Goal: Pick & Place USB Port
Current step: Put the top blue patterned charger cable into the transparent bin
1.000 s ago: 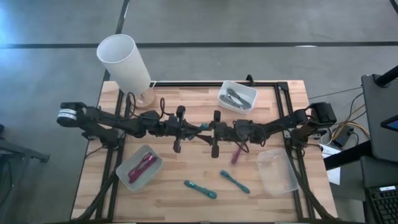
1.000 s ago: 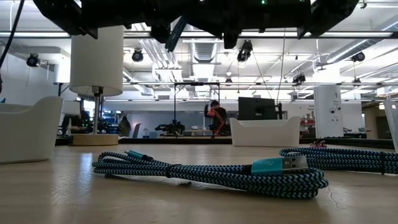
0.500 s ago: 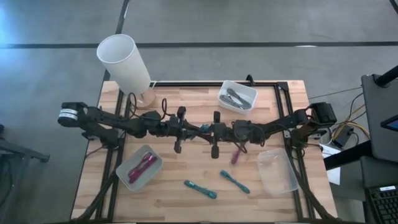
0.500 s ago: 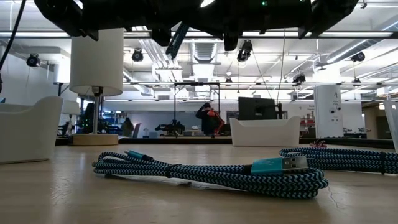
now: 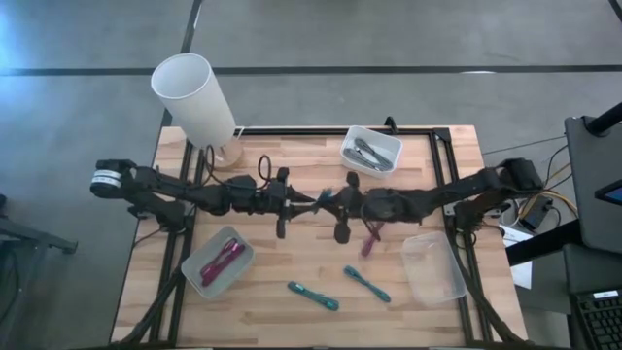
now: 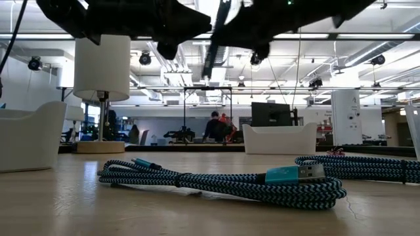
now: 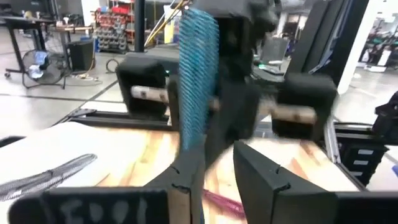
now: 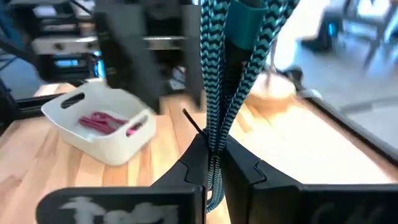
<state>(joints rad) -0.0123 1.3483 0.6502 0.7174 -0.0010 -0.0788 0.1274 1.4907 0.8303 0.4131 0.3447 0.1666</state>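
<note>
Since a second ago the right arm has pulled back toward 3 o'clock and the teal cable end between the two grippers has swung up; in the low view the strand now hangs steeper under the arms.

Right gripper (image 5: 330,199) is at table centre, fingers (image 8: 198,163) pinched together on the teal braided cable (image 8: 219,81). The cable is a black-and-teal chevron braid, folded into several strands, with a teal plug housing at the top.

Left gripper (image 5: 303,202) is facing it from 9 o'clock, nearly tip to tip. Its fingers (image 7: 186,180) stand apart, with the same cable running up along one of them; cannot tell whether it actually bears on the cable.

Containers:
- Grey bin (image 5: 218,262) at 8 o'clock holds magenta cables (image 5: 224,259).
- White bin (image 5: 371,149) at 1 o'clock holds dark grey cables (image 5: 366,150).
- Clear bin (image 5: 433,268) at 4 o'clock; contents not discernible.

Loose on the wood:
- two teal cable bundles (image 5: 313,296) at 6 o'clock
- one magenta cable (image 5: 369,242) just beside the right arm

White lamp (image 5: 197,100) stands at 11 o'clock. A person (image 6: 212,126) is in the room behind.
</note>
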